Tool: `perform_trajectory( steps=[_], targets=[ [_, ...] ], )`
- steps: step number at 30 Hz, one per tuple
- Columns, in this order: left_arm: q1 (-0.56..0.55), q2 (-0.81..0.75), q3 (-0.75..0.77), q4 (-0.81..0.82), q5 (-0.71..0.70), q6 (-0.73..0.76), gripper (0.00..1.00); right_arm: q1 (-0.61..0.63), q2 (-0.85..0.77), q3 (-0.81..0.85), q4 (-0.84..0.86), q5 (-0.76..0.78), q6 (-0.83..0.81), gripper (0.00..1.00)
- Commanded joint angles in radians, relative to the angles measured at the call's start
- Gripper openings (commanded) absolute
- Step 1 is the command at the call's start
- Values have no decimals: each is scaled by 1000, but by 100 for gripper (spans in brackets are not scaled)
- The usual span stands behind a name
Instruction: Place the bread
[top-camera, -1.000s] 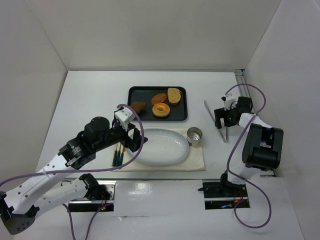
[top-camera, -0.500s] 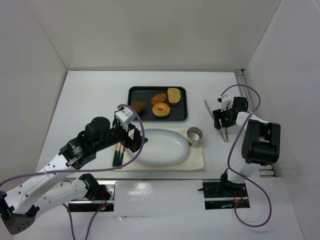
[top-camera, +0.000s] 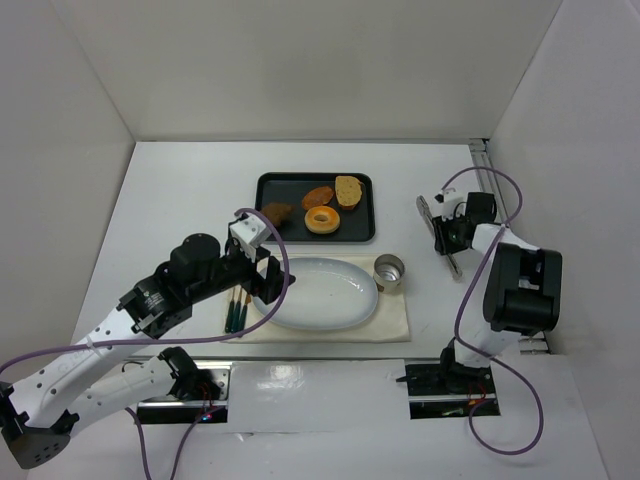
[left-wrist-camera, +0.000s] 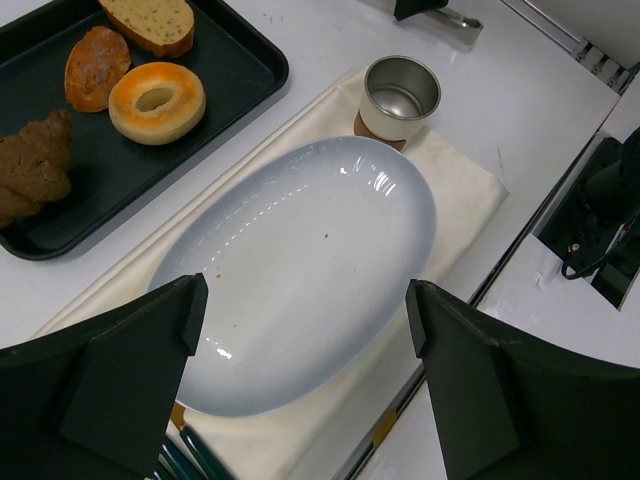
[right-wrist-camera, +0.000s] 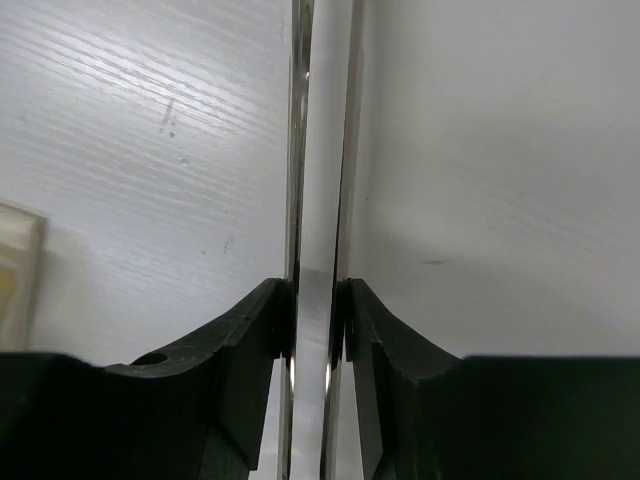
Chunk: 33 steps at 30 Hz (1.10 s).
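Surface: White table (top-camera: 170, 190) inside a white-walled booth.
Left claw: the left gripper (top-camera: 268, 282) hovers over the left end of the plate, jaws spread wide and holding nothing.
Bread: the croissant (top-camera: 276, 213) lies at the left end of the black tray (top-camera: 300, 184), not on the plate and well apart from both grippers.
Tray neighbours: an orange-brown bun (top-camera: 318, 196), a doughnut (top-camera: 322, 219) and a bread slice (top-camera: 348, 190) lie to its right.
Plate: an oval white plate (top-camera: 330, 295) sits on a cream cloth (top-camera: 395, 320), near the tray.
Cup: a steel cup (top-camera: 389, 270) stands at the right end of the plate.
Right claw: the right gripper (top-camera: 447, 240) is clamped narrowly on metal tongs (right-wrist-camera: 320, 150), right of the cup.
Risk: the tongs could pivot in that thin pinch. If nipped off-centre on a tapered end, the lumpy croissant may swivel and drop. A low sweep could clip the cup or nudge the doughnut.
Views: only the left wrist view shows the wide jaws and the croissant's ridges. Only the right wrist view shows the pads pressed on the tong blades. Only the overhead view shows both arms.
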Motion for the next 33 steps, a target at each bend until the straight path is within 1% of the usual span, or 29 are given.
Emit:
perform_trajectory(
  steps=[1, 5, 9, 10, 14, 18, 19, 20, 22, 27, 30, 31, 33],
  targets=[
    [0, -6, -5, 36, -19, -12, 100, -6, -126, 61, -18, -56, 25, 40],
    [0, -6, -14, 36, -40, -12, 100, -6, -240, 131, -83, -145, 47, 39],
    [0, -6, -14, 36, -63, -12, 100, -6, -289, 222, -178, -239, 57, 39],
    [0, -6, -23, 36, -74, -12, 100, -6, -289, 238, -193, -288, 57, 39],
    [0, -6, -23, 45, -97, -12, 100, 31, -311, 292, -242, -383, 68, 39],
    [0, -6, -33, 45, -119, -3, 100, 106, -295, 349, -295, -471, 68, 45],
    [0, -6, -33, 45, -129, -3, 100, 123, -280, 372, -304, -480, 68, 50],
    [0, -6, -33, 45, -140, -3, 100, 140, -263, 383, -304, -494, 77, 50],
    [0, -6, -33, 45, -152, -3, 100, 189, -248, 406, -304, -494, 88, 52],
    [0, -17, -42, 54, -183, 6, 100, 282, -185, 441, -284, -483, 99, 52],
    [0, -26, -51, 64, -205, 6, 100, 357, -130, 469, -284, -465, 99, 54],
    [0, -38, -60, 64, -217, 6, 100, 403, -99, 482, -295, -465, 87, 54],
    [0, -50, -60, 73, -231, 6, 100, 454, -70, 493, -295, -413, 52, 55]
  ],
)
